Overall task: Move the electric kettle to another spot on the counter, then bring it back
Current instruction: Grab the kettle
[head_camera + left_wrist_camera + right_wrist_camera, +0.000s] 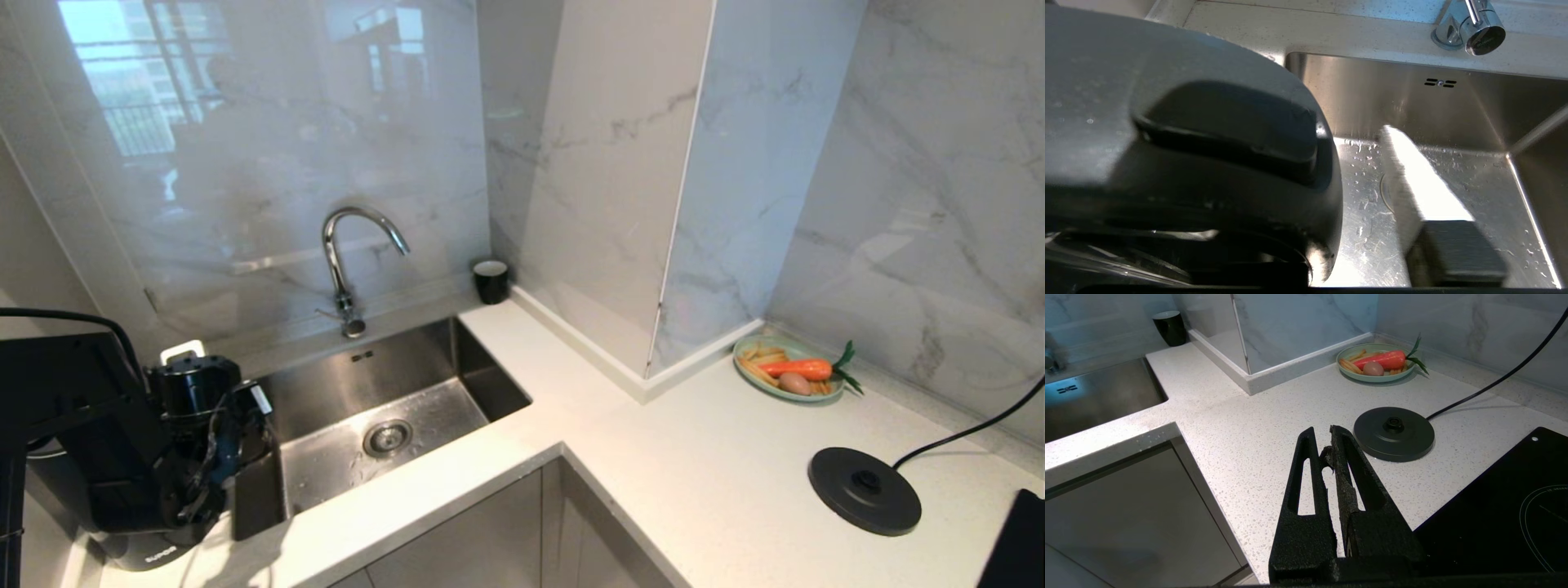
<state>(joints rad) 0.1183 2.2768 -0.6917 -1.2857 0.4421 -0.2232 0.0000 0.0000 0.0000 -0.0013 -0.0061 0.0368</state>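
Note:
The electric kettle [151,555] stands on the counter [653,457] at the near left, beside the sink. My left arm hides most of it in the head view. In the left wrist view its grey top [1126,81] fills the left half, very close to the camera. My left gripper [220,482] is down at the kettle's sink side, and its grasp on the handle is hidden. My right gripper [1323,443] hangs shut and empty over the counter, just short of the round black power base [1393,434].
The steel sink [392,408] with its tap [347,261] lies right of the kettle. A black cup [491,281] stands at the back corner. A green plate of food [788,367], the corded power base [864,490] and the black hob [1020,547] are on the right.

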